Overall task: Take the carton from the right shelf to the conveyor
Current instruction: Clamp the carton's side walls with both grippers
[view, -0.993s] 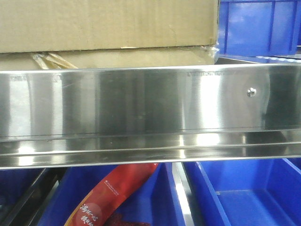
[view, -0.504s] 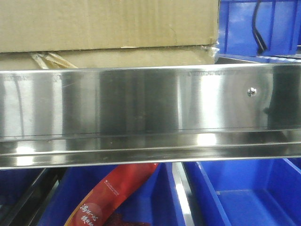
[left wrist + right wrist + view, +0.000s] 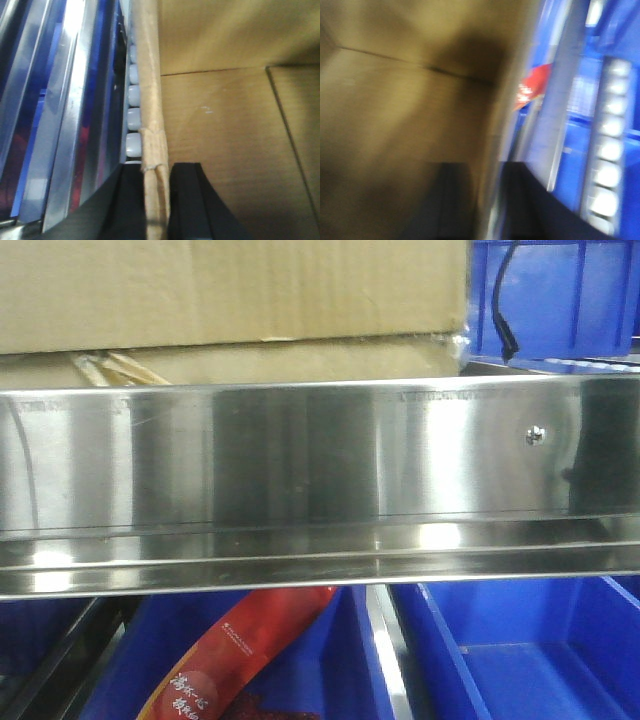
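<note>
On the left, a wall of the carton [image 3: 225,125] is straddled by the left gripper [image 3: 157,172], its dark fingers [image 3: 185,200] drawn narrow against both faces, and a firm pinch is judged made. In the middle, the carton is seen resting on the right shelf [image 3: 300,455], behind the bright rail. On the right, another wall is bracketed by the right gripper [image 3: 487,170], but its closure cannot be told through the blur. Grasping is in hand. Next, a level two-armed lift clear of the rail is called for. The conveyor is shown in the wrist views.

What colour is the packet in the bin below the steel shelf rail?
Red with white lettering; the packet shows best in the exterior front-facing view.
</note>
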### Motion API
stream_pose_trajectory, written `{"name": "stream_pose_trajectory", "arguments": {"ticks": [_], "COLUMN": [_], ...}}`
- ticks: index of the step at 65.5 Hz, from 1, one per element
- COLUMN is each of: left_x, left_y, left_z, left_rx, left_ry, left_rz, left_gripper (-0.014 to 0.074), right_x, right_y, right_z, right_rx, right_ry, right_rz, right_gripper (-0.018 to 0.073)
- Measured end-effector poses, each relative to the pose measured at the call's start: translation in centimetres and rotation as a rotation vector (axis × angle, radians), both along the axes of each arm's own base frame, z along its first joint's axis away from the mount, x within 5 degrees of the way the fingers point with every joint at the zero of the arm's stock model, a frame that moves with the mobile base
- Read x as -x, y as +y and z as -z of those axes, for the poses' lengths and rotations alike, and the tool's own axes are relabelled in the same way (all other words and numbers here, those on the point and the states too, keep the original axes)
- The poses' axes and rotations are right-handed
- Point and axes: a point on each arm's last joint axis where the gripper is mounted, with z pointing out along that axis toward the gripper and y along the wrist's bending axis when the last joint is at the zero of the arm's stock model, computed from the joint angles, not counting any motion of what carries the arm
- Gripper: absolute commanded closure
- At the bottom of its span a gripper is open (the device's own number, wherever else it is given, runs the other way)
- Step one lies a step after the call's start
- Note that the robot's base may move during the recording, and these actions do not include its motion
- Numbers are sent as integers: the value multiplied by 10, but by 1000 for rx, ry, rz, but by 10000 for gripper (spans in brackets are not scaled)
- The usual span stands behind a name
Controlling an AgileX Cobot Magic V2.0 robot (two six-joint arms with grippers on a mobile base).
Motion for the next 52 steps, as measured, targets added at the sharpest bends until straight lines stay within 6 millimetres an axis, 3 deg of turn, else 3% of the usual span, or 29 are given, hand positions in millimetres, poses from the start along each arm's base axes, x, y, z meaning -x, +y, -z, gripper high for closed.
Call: {"name": "stream_pose_trajectory", "arguments": {"ticks": [12, 20, 30, 37, 44, 52], "left_x": [3, 17, 53, 72, 88, 106], "left_y": [0, -5, -17, -25, -31, -36], "left_z": [-5, -23, -59, -72, -80, -77], "left_rx": [6, 12, 27, 32, 29, 38], "left_ry": [-4, -41, -147, -187, -215, -201], "left_rz": [0, 16, 76, 114, 147, 179], "left_gripper": [605, 605, 605, 605, 605, 605], "right_x": [1, 15, 50, 75, 96, 119], "right_y": [-1, -7, -26, -39, -50, -62], "right_z": [-1, -17, -57, -79, -87, -80], "right_rx": [3, -10, -54, -74, -76, -65], "right_ry": [1, -19, -90, -139, -157, -126], "right_rz": [3, 4, 22, 30, 36, 41], "right_gripper": [634, 634, 634, 634, 634, 634]}}
